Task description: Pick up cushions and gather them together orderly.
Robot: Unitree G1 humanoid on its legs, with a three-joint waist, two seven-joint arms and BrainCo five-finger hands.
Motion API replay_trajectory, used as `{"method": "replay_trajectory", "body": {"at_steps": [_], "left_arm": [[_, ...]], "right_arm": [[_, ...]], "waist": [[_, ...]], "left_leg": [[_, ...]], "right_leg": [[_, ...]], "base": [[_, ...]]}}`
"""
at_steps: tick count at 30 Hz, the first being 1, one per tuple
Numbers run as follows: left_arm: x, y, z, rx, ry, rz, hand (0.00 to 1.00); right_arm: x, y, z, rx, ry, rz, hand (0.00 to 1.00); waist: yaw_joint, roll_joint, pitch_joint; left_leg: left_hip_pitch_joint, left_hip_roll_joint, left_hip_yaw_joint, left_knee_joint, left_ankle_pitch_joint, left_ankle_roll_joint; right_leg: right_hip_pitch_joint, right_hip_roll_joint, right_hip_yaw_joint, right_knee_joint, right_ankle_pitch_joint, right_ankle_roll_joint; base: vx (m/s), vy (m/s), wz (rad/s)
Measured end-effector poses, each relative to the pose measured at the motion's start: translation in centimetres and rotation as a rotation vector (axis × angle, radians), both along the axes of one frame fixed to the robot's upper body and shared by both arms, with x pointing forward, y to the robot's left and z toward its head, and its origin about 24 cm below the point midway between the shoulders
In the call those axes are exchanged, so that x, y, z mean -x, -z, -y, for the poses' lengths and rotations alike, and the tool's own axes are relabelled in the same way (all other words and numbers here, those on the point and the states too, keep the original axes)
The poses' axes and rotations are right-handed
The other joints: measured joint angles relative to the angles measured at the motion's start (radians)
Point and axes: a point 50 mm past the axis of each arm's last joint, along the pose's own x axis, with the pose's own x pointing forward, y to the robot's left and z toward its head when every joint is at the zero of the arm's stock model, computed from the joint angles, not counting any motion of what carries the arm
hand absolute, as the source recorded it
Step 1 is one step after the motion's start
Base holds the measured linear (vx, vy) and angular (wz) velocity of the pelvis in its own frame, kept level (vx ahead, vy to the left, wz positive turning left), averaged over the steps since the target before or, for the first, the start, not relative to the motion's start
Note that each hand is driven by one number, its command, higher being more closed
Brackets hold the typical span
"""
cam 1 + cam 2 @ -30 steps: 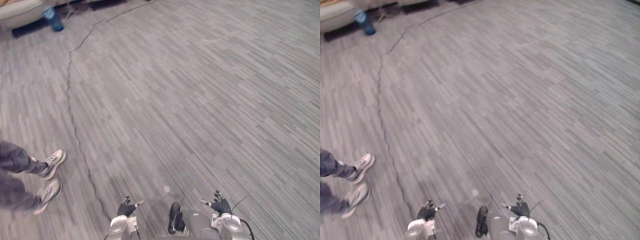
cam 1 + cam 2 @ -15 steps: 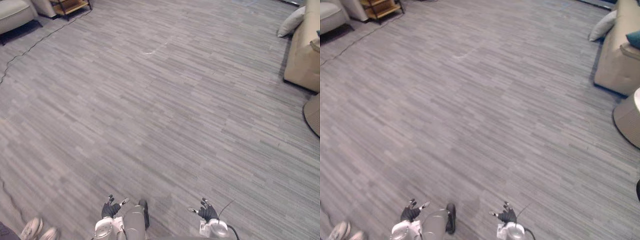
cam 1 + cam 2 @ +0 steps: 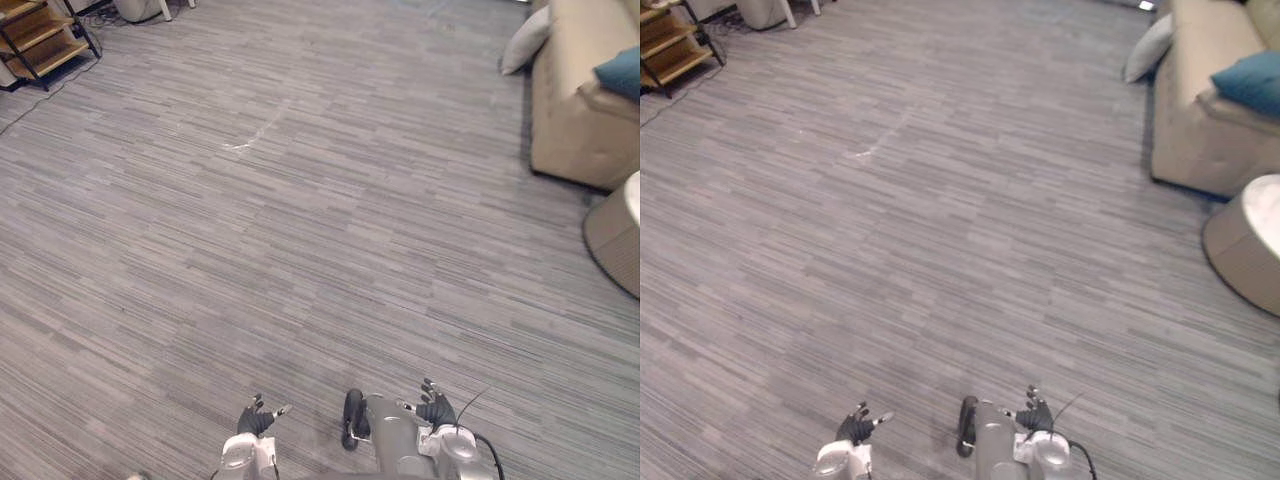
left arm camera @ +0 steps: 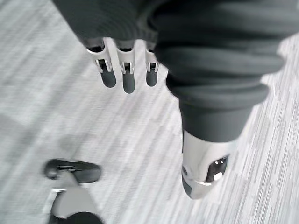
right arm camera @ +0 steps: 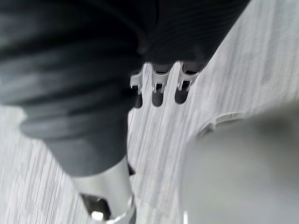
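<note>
A teal cushion (image 3: 1248, 82) lies on the seat of a beige sofa (image 3: 1200, 120) at the far right. A pale grey cushion (image 3: 1148, 47) leans against the sofa's far end, down by the floor. My left hand (image 3: 255, 418) and right hand (image 3: 436, 409) hang low at the bottom edge of the eye views, far from both cushions. Each hand is open with relaxed fingers and holds nothing; the left wrist view shows the left fingers (image 4: 124, 74) over bare floor, the right wrist view the right fingers (image 5: 158, 89) likewise.
A round beige ottoman (image 3: 1252, 245) stands at the right edge in front of the sofa. A wooden shelf unit (image 3: 35, 40) stands at the far left. Grey striped carpet (image 3: 300, 200) stretches across the middle.
The camera has swung right: the person's shoes and the blue bottle have left the picture, and the sofa, its cushions and the ottoman have come in closer. Both hands stay low and open.
</note>
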Motion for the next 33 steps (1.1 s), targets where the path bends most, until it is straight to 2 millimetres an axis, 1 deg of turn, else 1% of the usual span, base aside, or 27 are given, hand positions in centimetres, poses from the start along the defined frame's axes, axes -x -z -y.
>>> {"method": "replay_trajectory", "body": {"at_steps": [1, 2, 3, 5, 6, 7, 9, 10, 11, 12, 14, 15, 16, 17, 18, 20, 23, 24, 25, 26, 27, 28, 29, 30, 31, 32, 33], "left_arm": [[-0.3, -0.3, -0.3, -0.002, -0.020, 0.021, 0.00], [-0.8, -0.7, -0.9, -0.018, -0.035, 0.051, 0.00], [-0.9, -0.9, -1.5, -0.035, -0.035, 0.064, 0.00], [-0.9, -1.3, -2.5, -0.063, -0.039, 0.095, 0.00], [-0.9, -1.4, -2.8, -0.071, -0.042, 0.106, 0.00], [-0.8, -1.4, -2.8, -0.072, -0.044, 0.108, 0.00], [-0.5, -1.3, -2.7, -0.072, -0.043, 0.098, 0.00], [0.1, -1.1, -2.6, -0.067, -0.050, 0.084, 0.00], [-0.1, -1.1, -2.8, -0.076, -0.049, 0.083, 0.00], [-0.2, -1.1, -3.1, -0.090, -0.036, 0.082, 0.00], [0.1, -0.9, -3.6, -0.108, -0.023, 0.057, 0.00], [0.3, -0.8, -3.9, -0.117, -0.019, 0.047, 0.00], [0.2, -0.8, -4.2, -0.127, -0.008, 0.044, 0.00], [0.2, -0.7, -4.3, -0.135, 0.014, 0.030, 0.00], [0.4, -0.5, -4.0, -0.135, 0.027, 0.012, 0.00], [0.3, -0.5, -3.4, -0.129, 0.053, 0.012, 0.00], [0.2, -0.3, -2.3, -0.104, 0.074, 0.012, 0.00], [0.2, -0.3, -1.6, -0.088, 0.089, 0.011, 0.00], [0.1, -0.3, -1.3, -0.085, 0.101, 0.014, 0.00], [0.1, -0.2, -0.9, -0.077, 0.117, 0.011, 0.00], [0.3, -0.1, -0.4, -0.066, 0.116, 0.004, 0.00], [0.3, 0.0, 0.0, -0.055, 0.113, 0.000, 0.00], [0.7, 0.2, 0.8, -0.030, 0.109, -0.012, 0.00], [0.6, 0.2, 1.3, -0.021, 0.116, -0.009, 0.00], [0.4, 0.1, 1.4, -0.015, 0.112, -0.007, 0.00], [0.6, 0.2, 1.2, -0.013, 0.101, -0.009, 0.00], [0.4, 0.0, 0.6, -0.016, 0.065, 0.000, 0.00]], "right_arm": [[-0.1, 0.0, -0.2, -0.003, 0.003, -0.002, 0.00], [0.0, 0.2, -0.9, -0.018, -0.005, -0.010, 0.00], [-0.1, 0.3, -1.6, -0.034, -0.013, -0.010, 0.00], [0.1, 0.5, -2.4, -0.047, -0.035, -0.023, 0.00], [0.0, 0.5, -2.6, -0.048, -0.048, -0.023, 0.00], [0.0, 0.7, -2.6, -0.049, -0.048, -0.036, 0.00], [0.1, 0.8, -2.2, -0.038, -0.046, -0.050, 0.00], [0.4, 1.0, -1.5, -0.020, -0.047, -0.071, 0.00], [0.8, 1.4, -1.8, -0.025, -0.051, -0.096, 0.00], [0.9, 1.4, -2.2, -0.034, -0.049, -0.097, 0.00], [1.8, 1.7, -2.4, -0.044, -0.035, -0.116, 0.00], [2.1, 1.8, -2.3, -0.047, -0.023, -0.120, 0.00], [2.0, 1.8, -2.3, -0.048, -0.024, -0.117, 0.00], [1.9, 1.7, -2.3, -0.045, -0.025, -0.107, 0.00], [1.8, 1.5, -2.0, -0.038, -0.024, -0.091, 0.00], [1.8, 1.0, -1.5, -0.023, -0.016, -0.053, 0.00], [1.4, 0.4, -0.8, -0.006, -0.002, -0.011, 0.00], [1.2, 0.2, -0.5, -0.004, 0.015, 0.005, 0.00], [1.3, 0.2, -0.5, -0.004, 0.018, 0.006, 0.00], [1.3, 0.2, -0.5, -0.006, 0.022, 0.004, 0.00], [1.3, 0.2, -0.4, -0.008, 0.027, 0.004, 0.00], [1.2, 0.2, -0.5, -0.009, 0.025, 0.004, 0.00], [1.0, 0.0, -0.1, 0.004, 0.023, 0.013, 0.00], [0.7, -0.2, 0.1, 0.011, 0.017, 0.022, 0.00], [0.3, -0.4, 0.2, 0.011, 0.009, 0.031, 0.00], [0.3, -0.4, 0.2, 0.012, 0.010, 0.030, 0.00], [0.2, -0.4, 0.3, 0.013, 0.011, 0.022, 0.00]], "waist": [[0.011, 0.014, 0.008], [0.031, -0.006, 0.025], [0.041, -0.029, 0.030], [0.050, -0.062, 0.014], [0.060, -0.056, 0.014], [0.077, -0.055, 0.012], [0.094, -0.040, 0.012], [0.108, -0.018, 0.007], [0.114, -0.031, -0.004], [0.104, -0.056, -0.014], [0.083, -0.085, -0.014], [0.081, -0.103, -0.011], [0.072, -0.118, -0.004], [0.063, -0.117, 0.002], [0.059, -0.121, -0.001], [0.052, -0.098, -0.008], [0.014, -0.082, -0.003], [0.004, -0.076, -0.004], [0.003, -0.078, -0.004], [-0.002, -0.089, -0.006], [-0.014, -0.091, -0.014], [-0.022, -0.086, -0.023], [-0.021, -0.040, -0.042], [-0.021, -0.021, -0.041], [-0.021, 0.002, -0.035], [-0.020, 0.012, -0.032], [-0.015, 0.027, -0.025]], "left_leg": [[-0.070, 0.028, 0.015, 0.160, -0.044, 0.014], [-0.145, 0.034, 0.029, 0.271, -0.105, 0.041], [-0.200, 0.026, 0.045, 0.269, -0.141, 0.060], [-0.327, -0.001, 0.088, 0.131, -0.195, 0.073], [-0.391, -0.024, 0.100, -0.017, -0.210, 0.083], [-0.413, -0.076, 0.094, -0.292, -0.194, 0.071], [-0.418, -0.100, 0.095, -0.587, -0.110, 0.051], [-0.447, -0.097, 0.094, -0.640, 0.025, 0.060], [-0.445, -0.126, 0.105, -0.613, 0.066, 0.139], [-0.437, -0.148, 0.111, -0.623, 0.048, 0.157], [-0.383, -0.195, 0.120, -0.609, 0.000, 0.208], [-0.315, -0.221, 0.119, -0.610, -0.058, 0.211], [-0.260, -0.239, 0.114, -0.616, -0.096, 0.212], [-0.198, -0.252, 0.097, -0.616, -0.140, 0.211], [-0.112, -0.254, 0.092, -0.628, -0.184, 0.215], [-0.002, -0.245, 0.076, -0.682, -0.232, 0.215], [0.139, -0.209, 0.037, -0.729, -0.292, 0.212], [0.203, -0.186, 0.035, -0.757, -0.296, 0.219], [0.227, -0.184, 0.029, -0.767, -0.298, 0.222], [0.284, -0.185, 0.006, -0.793, -0.300, 0.222], [0.331, -0.174, -0.023, -0.800, -0.307, 0.217], [0.342, -0.164, -0.036, -0.793, -0.305, 0.215], [0.327, -0.125, -0.051, -0.733, -0.286, 0.185], [0.304, -0.104, -0.057, -0.658, -0.268, 0.155], [0.205, -0.072, -0.079, -0.394, -0.176, 0.054], [0.133, -0.056, -0.099, -0.241, -0.110, 0.019], [0.017, -0.014, -0.097, 0.030, -0.087, -0.015]], "right_leg": [[0.078, 0.034, 0.022, -0.041, -0.011, -0.014], [0.189, 0.056, 0.061, -0.101, -0.027, -0.027], [0.262, 0.058, 0.091, -0.153, -0.034, -0.026], [0.373, 0.054, 0.155, -0.251, -0.044, -0.018], [0.425, 0.049, 0.198, -0.295, -0.050, -0.011], [0.471, 0.028, 0.245, -0.331, -0.062, 0.009], [0.527, 0.013, 0.298, -0.388, -0.072, 0.021], [0.576, 0.010, 0.340, -0.435, -0.078, 0.030], [0.592, -0.013, 0.361, -0.427, -0.077, 0.030], [0.574, -0.041, 0.357, -0.386, -0.072, 0.035], [0.502, -0.070, 0.366, -0.145, -0.035, 0.107], [0.428, -0.071, 0.374, 0.088, 0.035, 0.219], [0.374, -0.072, 0.380, 0.257, 0.151, 0.326], [0.297, -0.078, 0.369, 0.459, 0.170, 0.339], [0.200, -0.090, 0.326, 0.612, 0.111, 0.285], [0.055, -0.104, 0.249, 0.648, 0.030, 0.214], [-0.117, -0.092, 0.160, 0.448, -0.036, 0.184], [-0.147, -0.087, 0.117, 0.185, 0.000, 0.183], [-0.150, -0.088, 0.109, 0.081, 0.026, 0.185], [-0.153, -0.095, 0.105, -0.112, 0.093, 0.180], [-0.157, -0.099, 0.118, -0.121, 0.205, 0.160], [-0.162, -0.095, 0.116, -0.084, 0.235, 0.139], [-0.190, -0.084, 0.083, 0.036, 0.157, 0.094], [-0.184, -0.074, 0.067, 0.077, 0.110, 0.074], [-0.142, -0.052, 0.054, 0.111, 0.032, 0.052], [-0.108, -0.040, 0.048, 0.104, 0.012, 0.043], [-0.019, -0.003, 0.041, 0.057, -0.011, 0.030]], "base": [[0.71, -0.046, -0.85], [0.70, -0.055, -0.88], [0.76, -0.072, -0.82], [0.58, -0.028, -0.84], [0.61, 0.083, -1.19], [0.77, 0.169, -1.13], [0.63, 0.220, -0.99], [0.77, 0.354, -0.98], [0.93, 0.414, -0.64], [0.77, 0.312, -0.10], [0.73, 0.283, 0.17], [0.69, 0.260, 0.13], [0.78, 0.251, 0.23], [0.61, 0.125, 0.27], [0.61, 0.105, 0.20], [0.54, 0.044, 0.17], [0.71, -0.072, 0.42], [0.73, -0.140, 0.42], [0.95, -0.245, 0.61], [1.02, -0.298, 0.74], [0.85, -0.254, 0.77], [0.85, -0.289, 0.66], [0.66, -0.237, 0.41], [0.97, -0.358, 0.35], [0.63, -0.237, 0.15], [0.76, -0.264, 0.02], [0.87, -0.272, -0.19]]}}
